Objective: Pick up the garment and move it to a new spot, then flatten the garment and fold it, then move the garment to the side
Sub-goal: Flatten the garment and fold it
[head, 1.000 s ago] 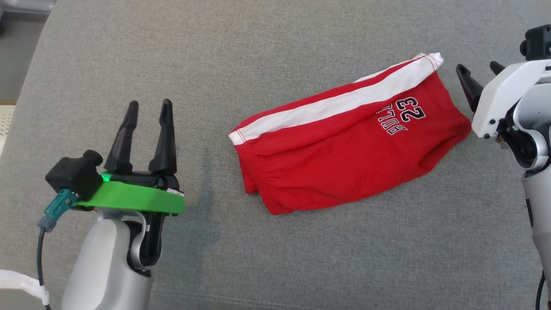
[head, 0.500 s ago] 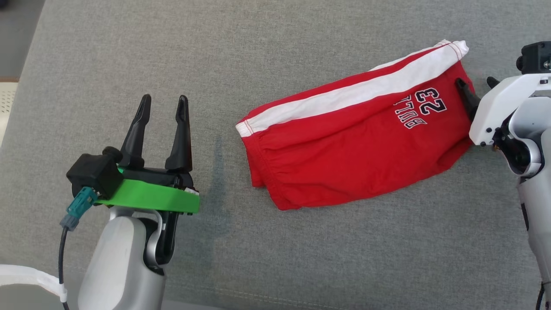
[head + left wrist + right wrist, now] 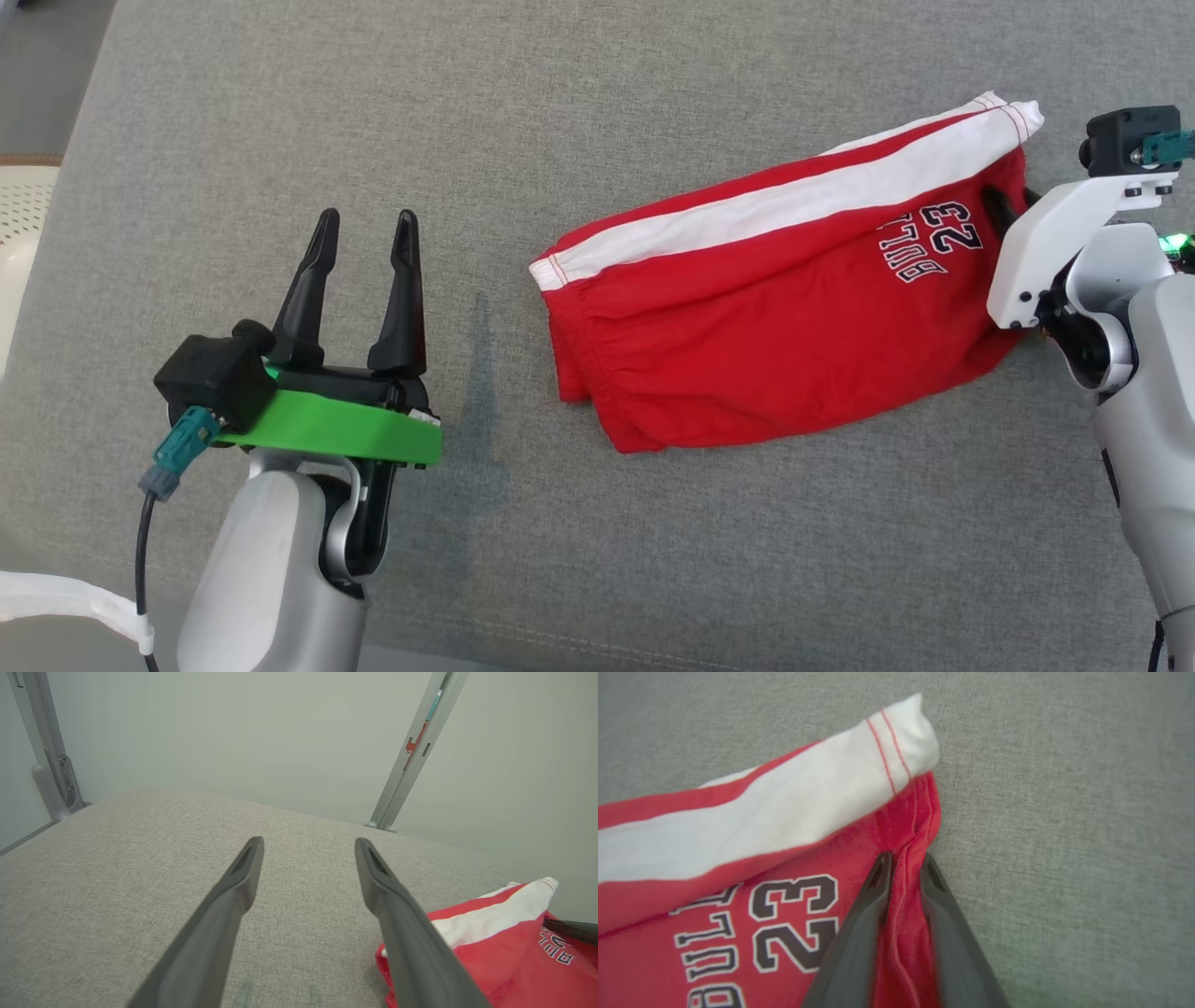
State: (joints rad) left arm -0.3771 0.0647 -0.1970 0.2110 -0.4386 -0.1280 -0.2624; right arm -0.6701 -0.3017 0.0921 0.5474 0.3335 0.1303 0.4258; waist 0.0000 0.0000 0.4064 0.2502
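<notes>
The left end effector (image 3: 368,217) has kept its fingers spread, hovering over bare cushion (image 3: 653,93) left of the shorts (image 3: 747,317) and touching nothing; the shorts lie right of centre, waistband left, hem right; the right end effector (image 3: 906,858), a second ago spread just beside the hem, has come over that edge and narrowed onto a ridge of red cloth, pinching it; the pick-up looks begun, the lift not yet. The left forearm rises from the near left, fingers pointing far; the right arm reaches in from the right, fingers angled down-left.
</notes>
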